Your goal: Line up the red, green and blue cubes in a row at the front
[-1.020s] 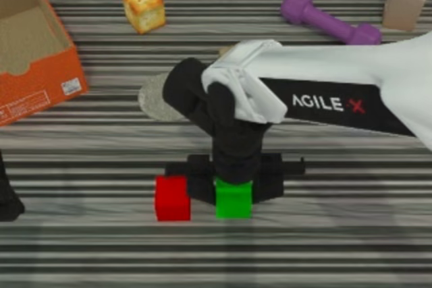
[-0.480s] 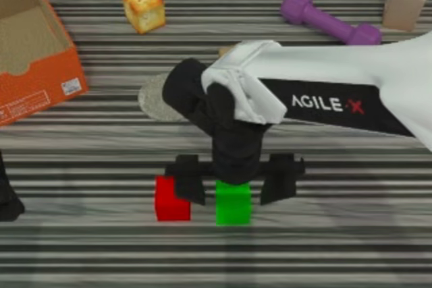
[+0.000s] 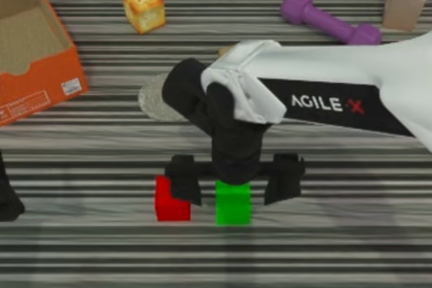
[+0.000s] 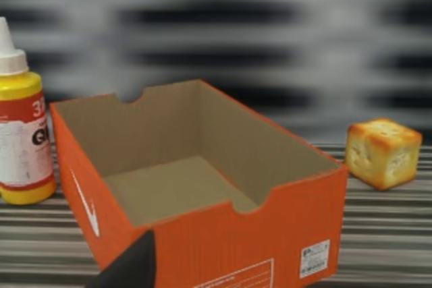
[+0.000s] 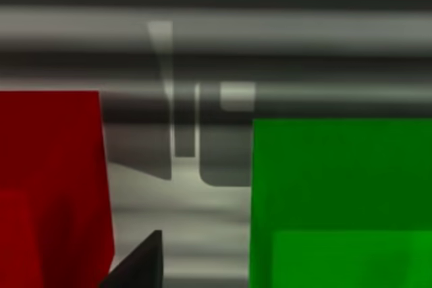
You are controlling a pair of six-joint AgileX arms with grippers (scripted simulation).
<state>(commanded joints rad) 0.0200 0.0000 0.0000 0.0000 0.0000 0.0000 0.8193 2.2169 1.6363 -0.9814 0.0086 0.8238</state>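
The right gripper (image 3: 233,180) hangs over the green cube (image 3: 233,203) near the front of the table (image 3: 337,247). Its two black fingers (image 3: 185,179) are spread wide apart, one on each side of the green cube. Neither finger touches it. The gripper holds nothing. The green cube sits flat on the table in the gap between the fingers.

The red cube (image 3: 171,200) sits just beside the green cube, on its left. There is a small gap between them. One finger is over the top corner of the red cube in the top view. I cannot tell if it touches the red cube. In the right wrist view the red cube (image 5: 50,187) and the green cube (image 5: 341,200) are side by side with bare table between them, and a dark finger tip (image 5: 138,264) pokes into that gap.

I cannot see the blue cube.

The left arm (image 3: 8,197) is parked at the left edge of the table. I cannot tell how its gripper stands.

Farther back are an orange box (image 3: 40,79), a toast cube (image 3: 144,8), a purple dumbbell (image 3: 329,17) and a tan block (image 3: 405,3). The left wrist view also shows a yellow bottle (image 4: 20,119) just beside the box (image 4: 202,187).
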